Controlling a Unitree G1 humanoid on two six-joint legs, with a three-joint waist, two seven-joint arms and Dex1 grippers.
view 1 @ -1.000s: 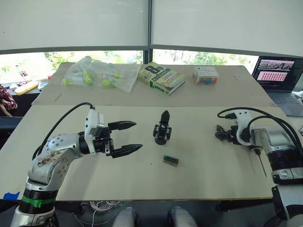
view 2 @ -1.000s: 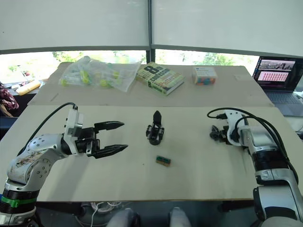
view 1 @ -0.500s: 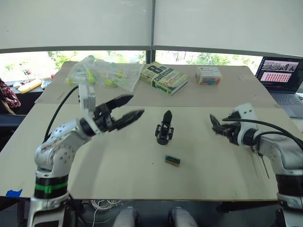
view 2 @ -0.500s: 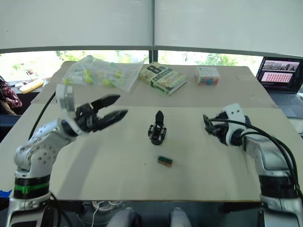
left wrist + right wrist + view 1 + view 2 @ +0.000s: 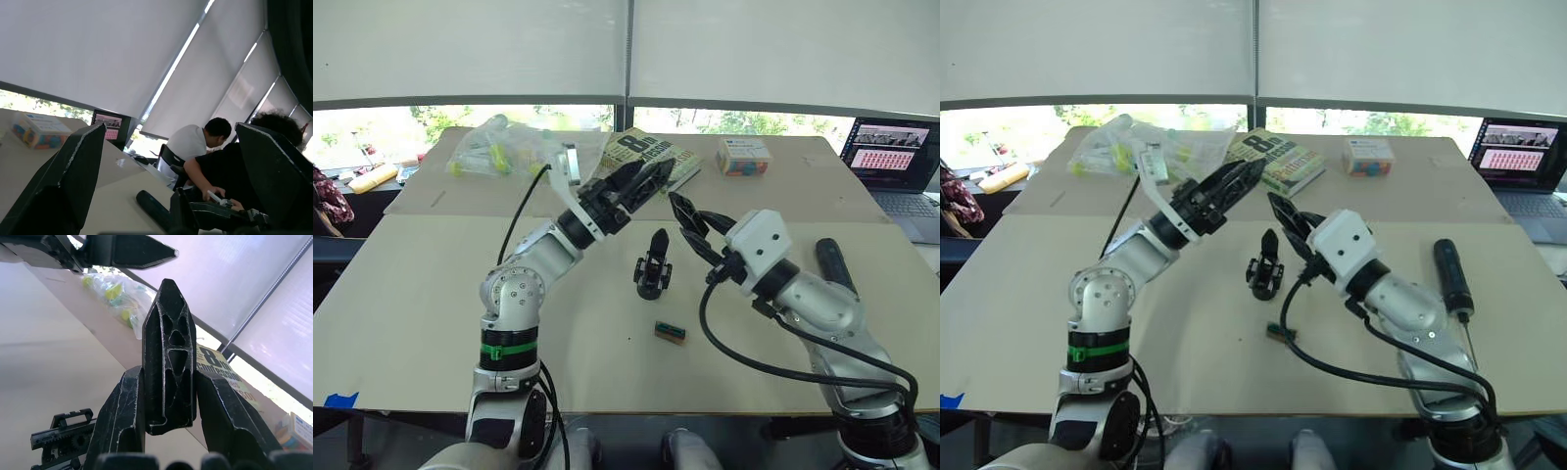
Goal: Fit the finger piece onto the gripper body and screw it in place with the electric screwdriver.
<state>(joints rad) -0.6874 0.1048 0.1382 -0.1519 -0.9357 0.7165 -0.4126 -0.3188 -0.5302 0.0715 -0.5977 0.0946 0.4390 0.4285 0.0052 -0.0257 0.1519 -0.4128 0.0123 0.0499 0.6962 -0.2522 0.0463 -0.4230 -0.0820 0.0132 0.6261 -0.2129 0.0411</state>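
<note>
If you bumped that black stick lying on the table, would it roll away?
Probably. The electric screwdriver is a round cylinder lying on its side on the flat table, with nothing against it. It looks thick and solid, so likely heavy and slow to roll.

this looks like an office or a robotics lab. a big pale table stands by a wall of windows with white roller blinds drawn most of the way down, trees showing below them. an open laptop sits at the far right, a book at the far middle. two people sit at a desk beyond, perhaps working.
</note>
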